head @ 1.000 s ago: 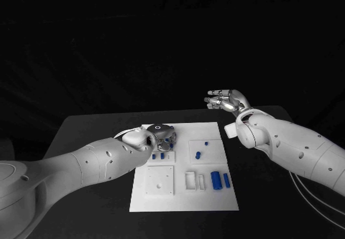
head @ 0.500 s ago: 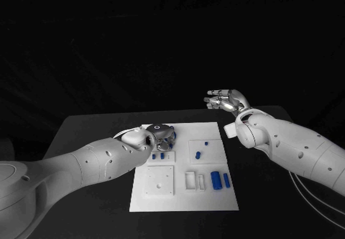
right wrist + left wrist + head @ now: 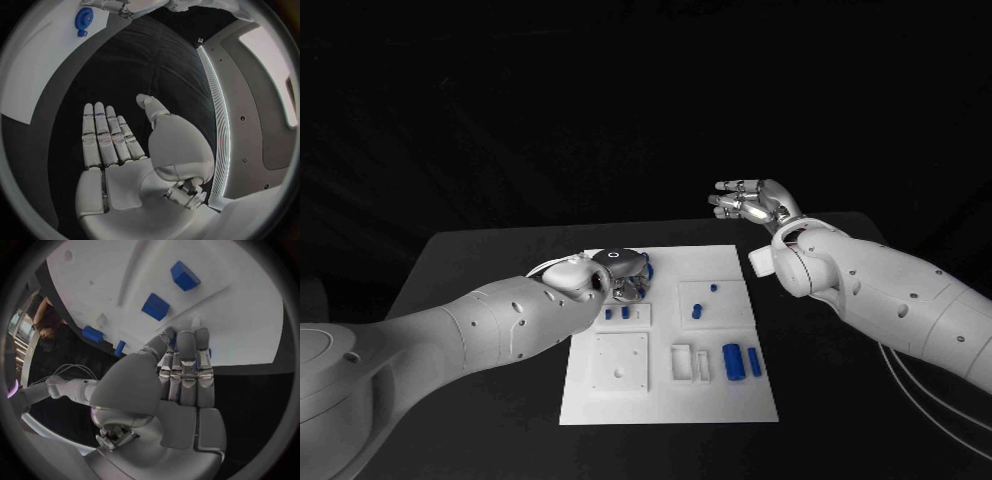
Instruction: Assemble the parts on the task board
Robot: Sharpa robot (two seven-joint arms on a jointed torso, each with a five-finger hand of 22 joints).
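Observation:
The white task board [image 3: 718,400] lies in the middle of the black table. My left hand [image 3: 620,272] is low over its far left corner. In the left wrist view the fingers [image 3: 186,365] lie close together with the thumb drawn in, and slivers of a blue part [image 3: 209,353] show on both sides of them, so the hand seems to hold it. Other blue parts lie on the board: two small ones [image 3: 619,313], two more [image 3: 705,299] and two longer pieces [image 3: 733,362] near the front. My right hand [image 3: 754,205] hangs open above the table's far edge, holding nothing.
White raised blocks [image 3: 620,360] and small frames [image 3: 692,363] stand on the board's near half. Two blue blocks [image 3: 155,306] sit just beyond my left fingertips. The right wrist view shows a round blue part [image 3: 83,19] on the board [image 3: 37,65].
My left hand's fingers have drawn in a little over the blue part at the board's far left corner. The right hand has not moved.

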